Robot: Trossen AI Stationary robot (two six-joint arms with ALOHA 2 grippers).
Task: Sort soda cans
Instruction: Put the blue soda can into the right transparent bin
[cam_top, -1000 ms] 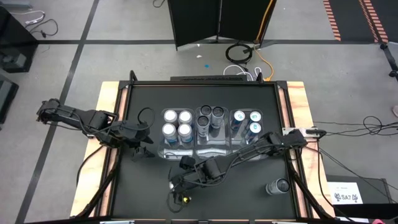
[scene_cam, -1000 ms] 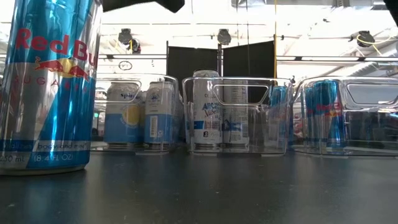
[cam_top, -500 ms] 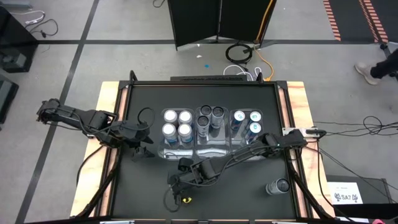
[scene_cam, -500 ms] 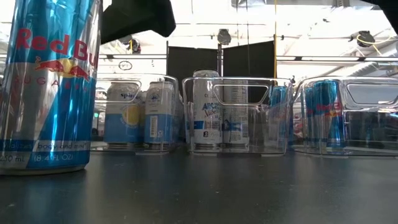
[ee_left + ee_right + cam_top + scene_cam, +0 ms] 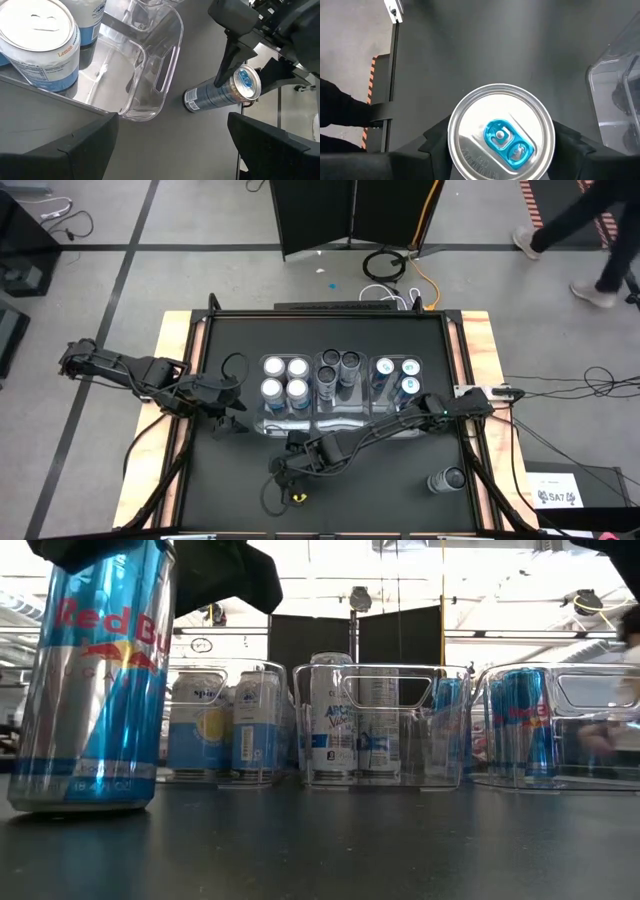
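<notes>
My right gripper (image 5: 288,468) is over the table's near middle, shut on a blue-and-silver soda can (image 5: 95,690). The right wrist view shows the can's silver top (image 5: 500,132) between the two fingers. My left gripper (image 5: 232,420) waits open near the left bin, touching nothing. Three clear bins stand in a row. The left one (image 5: 284,420) holds white-topped cans, the middle one (image 5: 340,362) dark cans and the right one (image 5: 397,367) blue cans. One more can (image 5: 447,478) rests on the table near the right near corner. My right gripper pinches the blue-and-silver can at its upper end (image 5: 235,82), one finger (image 5: 227,55) on each side, coming from above and pointing down. The can stands tilted, its top leaning over. Its bottom rim (image 5: 80,805) is at the table surface.
The left bin's near half (image 5: 135,75) holds no cans. A small yellow mark (image 5: 297,500) sits on my right gripper by the held can. Cables trail along the table's right side. A person walks on the floor beyond the far right corner.
My right gripper has come down over the can's top and shifted slightly toward the table's left. The can stood upright a second ago and now leans, with its top tipped over.
</notes>
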